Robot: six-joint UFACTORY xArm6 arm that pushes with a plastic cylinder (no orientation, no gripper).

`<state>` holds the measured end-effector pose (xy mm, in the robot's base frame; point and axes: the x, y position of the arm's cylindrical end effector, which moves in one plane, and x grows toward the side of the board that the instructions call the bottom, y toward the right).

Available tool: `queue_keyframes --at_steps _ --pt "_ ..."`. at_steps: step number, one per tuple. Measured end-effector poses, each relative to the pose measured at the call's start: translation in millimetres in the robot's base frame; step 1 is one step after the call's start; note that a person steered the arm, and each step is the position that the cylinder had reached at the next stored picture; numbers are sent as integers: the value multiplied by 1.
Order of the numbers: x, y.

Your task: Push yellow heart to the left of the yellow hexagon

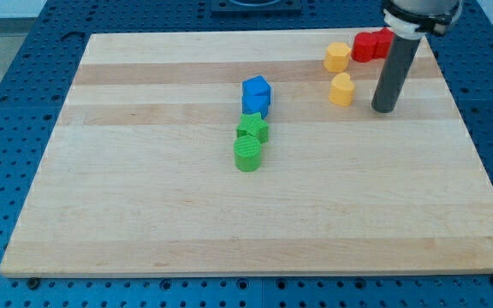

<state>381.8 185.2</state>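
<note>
The yellow heart point(341, 89) lies on the wooden board near the view's top right. The yellow hexagon point(336, 56) sits just above it, slightly to the left. My tip point(384, 109) rests on the board to the right of the yellow heart, a short gap away and a little lower, not touching it.
Red blocks point(371, 45) sit right of the yellow hexagon, partly behind the rod. A blue block point(256, 95), a green star-like block point(252, 128) and a green round block point(248, 155) form a column near the board's middle. The board's right edge point(473, 137) is near my tip.
</note>
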Motion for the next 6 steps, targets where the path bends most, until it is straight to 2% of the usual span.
queue_keyframes --at_steps 3,5,6 --pt "0 -44" --pt "-62 -97" --pt "-72 -110"
